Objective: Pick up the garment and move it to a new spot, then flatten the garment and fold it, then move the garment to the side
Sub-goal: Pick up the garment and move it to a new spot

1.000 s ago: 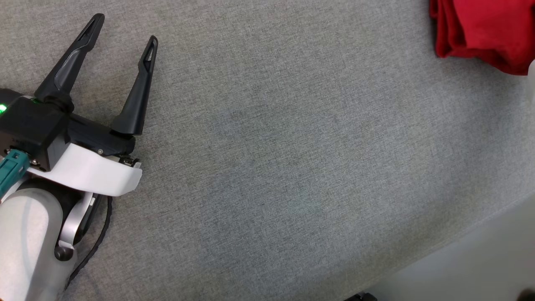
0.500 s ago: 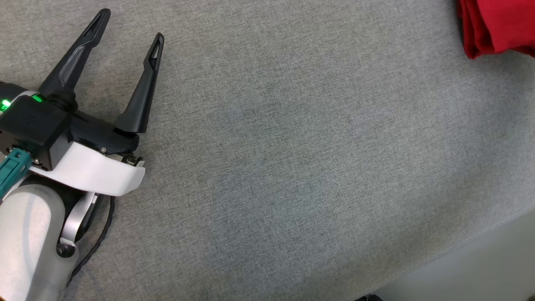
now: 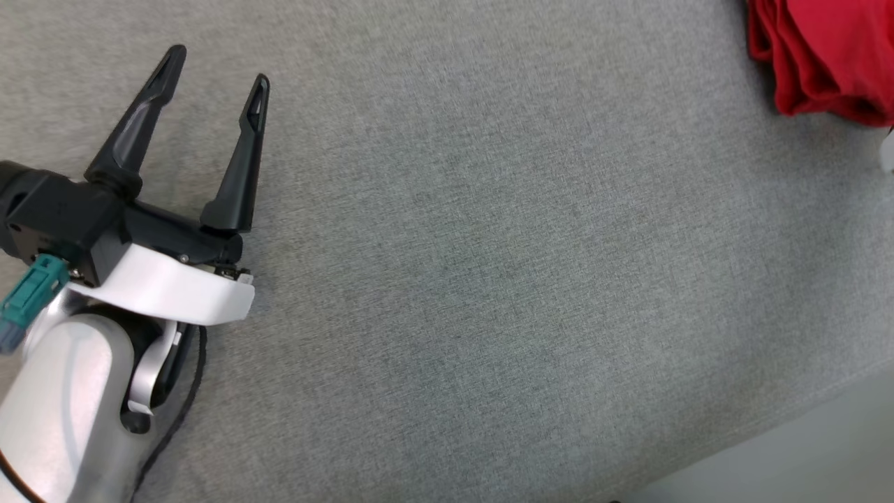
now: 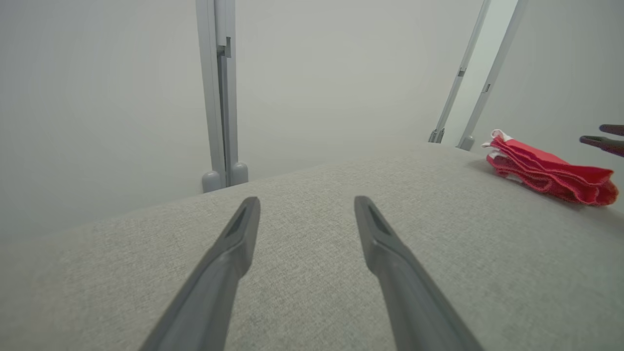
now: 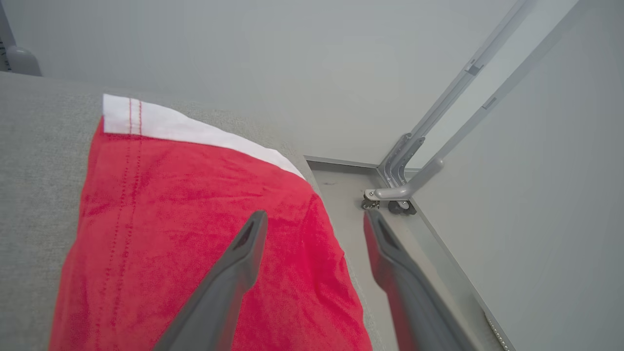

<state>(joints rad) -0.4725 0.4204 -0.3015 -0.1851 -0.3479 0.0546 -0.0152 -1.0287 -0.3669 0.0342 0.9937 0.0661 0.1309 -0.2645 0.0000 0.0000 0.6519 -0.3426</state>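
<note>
- The garment [image 3: 831,56] [image 4: 546,170] [image 5: 195,234], red with a white band stitched in red, lies folded in several layers on the grey fabric-covered counter [image 3: 489,279], at its far right corner close to the edge.
- The right end effector [image 5: 315,217] hangs over the garment with its fingers spread wide and nothing gripped between them. One finger shows over the red cloth, the other over the counter's edge and the floor [image 5: 341,180] beyond. Whether a tip touches the cloth cannot be told.
- The left end effector [image 3: 217,66] [image 4: 307,202] is well apart from the garment, over bare fabric at the counter's left side, fingers wide apart and empty.
- A teal connector [image 3: 28,300] and a black cable [image 3: 178,412] sit at the left wrist.
- Grey metal frame posts [image 4: 219,97] stand behind the counter against a pale wall. A caster [image 5: 390,204] rests on the floor by the right corner.
</note>
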